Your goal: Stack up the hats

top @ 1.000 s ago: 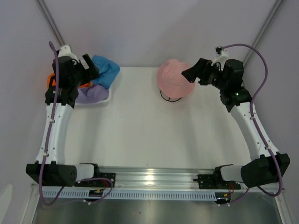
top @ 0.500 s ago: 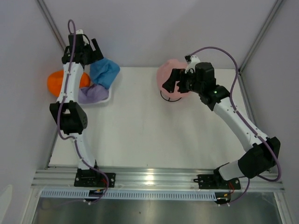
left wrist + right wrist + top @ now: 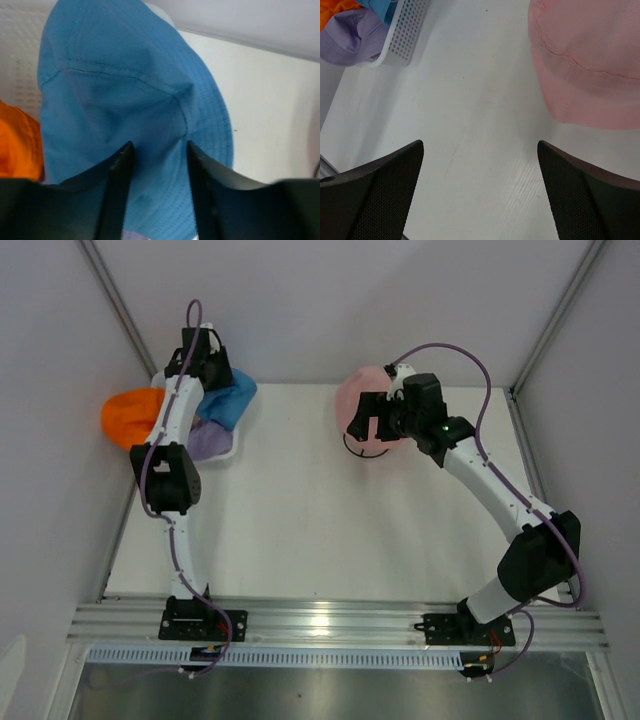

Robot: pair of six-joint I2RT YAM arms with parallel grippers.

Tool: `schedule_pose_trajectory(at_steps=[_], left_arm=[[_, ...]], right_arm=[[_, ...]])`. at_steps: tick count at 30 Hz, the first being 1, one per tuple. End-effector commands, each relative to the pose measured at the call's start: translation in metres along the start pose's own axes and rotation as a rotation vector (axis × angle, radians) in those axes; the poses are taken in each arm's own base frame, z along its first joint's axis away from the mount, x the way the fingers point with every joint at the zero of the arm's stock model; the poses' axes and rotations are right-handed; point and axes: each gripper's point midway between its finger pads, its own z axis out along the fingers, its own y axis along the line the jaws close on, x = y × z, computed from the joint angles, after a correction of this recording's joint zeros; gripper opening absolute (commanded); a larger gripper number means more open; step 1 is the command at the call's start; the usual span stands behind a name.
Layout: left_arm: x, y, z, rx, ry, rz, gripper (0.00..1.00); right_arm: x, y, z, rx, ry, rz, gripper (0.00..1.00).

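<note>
pale walls hem a white table (image 3: 320, 510). far left, orange hat (image 3: 128, 415), blue hat (image 3: 125, 90) and lavender hat (image 3: 350, 40) heap in a mesh basket (image 3: 405, 35); pink hat (image 3: 590, 60) caps a wire stand (image 3: 352, 450). left gripper (image 3: 159, 146) slightly parted over the blue hat; right gripper (image 3: 480, 145) spread wide beside the pink hat.

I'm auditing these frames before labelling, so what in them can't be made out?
- Black wire stand: top view, nearly all hidden under the pink hat and the right arm.
- Lavender hat: top view, partly behind the left arm; right wrist view, cut by the left edge.
- Left pincer: left wrist view, open over the blue hat; contact cannot be told.
- White mesh basket: right wrist view, only one corner shows.
</note>
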Motion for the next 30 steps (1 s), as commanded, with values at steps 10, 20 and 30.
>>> schedule_pose_trajectory(at_steps=[10,20,30], left_arm=[[-0.074,0.01,-0.055,-0.1,-0.213,0.049,0.01],[-0.128,-0.076,-0.229,0.115,-0.454,0.225,0.01],[-0.093,-0.191,-0.288,0.296,-0.514,0.463,0.01]], right_arm=[[-0.03,0.0,-0.009,0.043,-0.079,-0.022,1.0],[-0.076,-0.043,-0.061,0.099,-0.281,0.24,1.0],[-0.091,-0.112,-0.16,0.223,-0.481,0.252,1.0]])
